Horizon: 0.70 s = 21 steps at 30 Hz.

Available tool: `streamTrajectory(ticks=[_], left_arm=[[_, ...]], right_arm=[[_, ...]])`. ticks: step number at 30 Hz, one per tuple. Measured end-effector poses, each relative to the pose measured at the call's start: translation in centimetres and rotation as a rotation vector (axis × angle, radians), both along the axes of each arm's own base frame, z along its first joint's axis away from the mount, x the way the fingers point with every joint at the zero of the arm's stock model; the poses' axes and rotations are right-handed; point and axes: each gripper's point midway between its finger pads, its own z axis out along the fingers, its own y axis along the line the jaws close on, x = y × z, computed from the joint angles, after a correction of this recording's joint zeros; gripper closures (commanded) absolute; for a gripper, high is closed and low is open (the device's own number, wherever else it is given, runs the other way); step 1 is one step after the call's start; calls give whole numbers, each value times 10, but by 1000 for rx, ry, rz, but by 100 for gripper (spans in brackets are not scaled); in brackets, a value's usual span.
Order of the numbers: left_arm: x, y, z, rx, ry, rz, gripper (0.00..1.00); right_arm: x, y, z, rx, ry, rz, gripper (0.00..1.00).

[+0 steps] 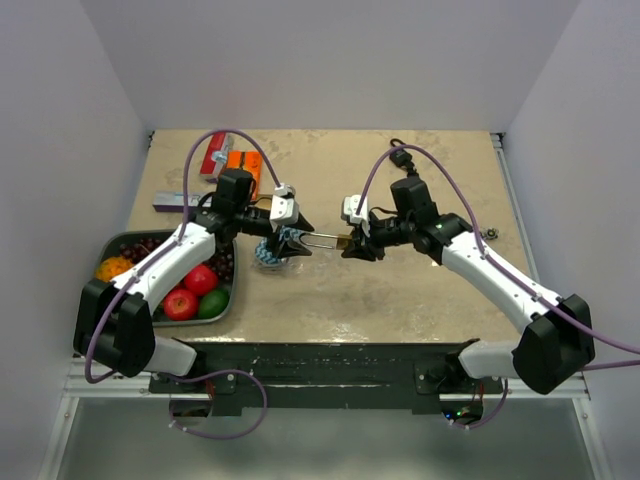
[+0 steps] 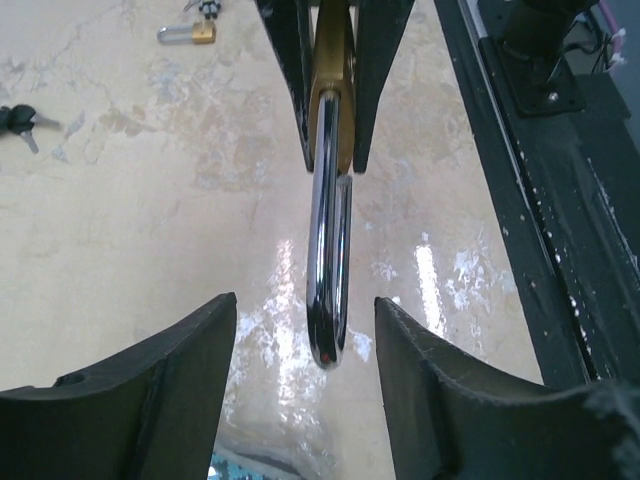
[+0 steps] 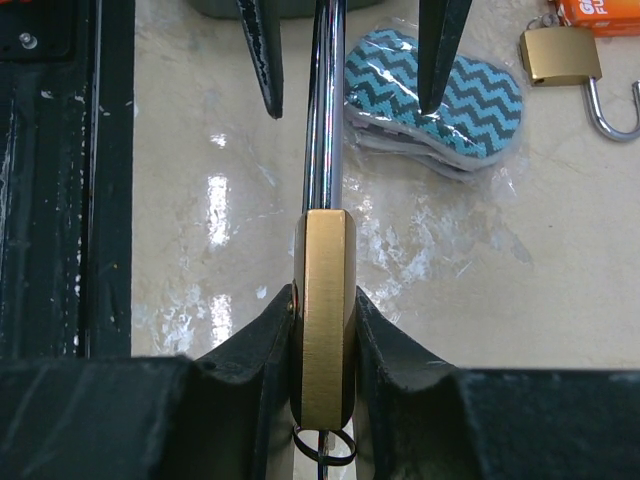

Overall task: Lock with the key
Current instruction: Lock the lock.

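- Pale, stone-look table [image 1: 400, 290] under us, white walls [image 1: 330, 60] around.
- We think the lock [image 3: 322, 300] is heavy, hard and slippery (shiny metal), so its flat brass sides are best to hold.
- Our right gripper [image 3: 322, 345] squeezes those sides, up off the table.
- Our left gripper [image 2: 305, 310] is wide apart, with the loop [image 2: 328, 250] between its fingers [image 2: 150, 380], not touching.

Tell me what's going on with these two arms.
The right claw is shut on the body of a brass padlock, holding it off the table with the shackle pointing at the left claw. That claw is open, its fingers either side of the shackle, not touching it. A ring hangs under the padlock; whether a key is in the lock is hidden.
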Motion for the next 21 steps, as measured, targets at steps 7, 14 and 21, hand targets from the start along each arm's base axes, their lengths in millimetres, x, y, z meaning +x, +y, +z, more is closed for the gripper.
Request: streamTrajectory(ticks=[7, 14, 21], left_arm=[[-2, 10, -13, 46, -15, -5, 56], [-3, 9, -13, 46, -13, -7, 47], [-3, 7, -7, 36, -8, -4, 51]], right_arm=[[-2, -1, 5, 9, 0, -7, 100], [-2, -1, 6, 12, -2, -8, 100], [-2, -1, 6, 11, -2, -8, 100]])
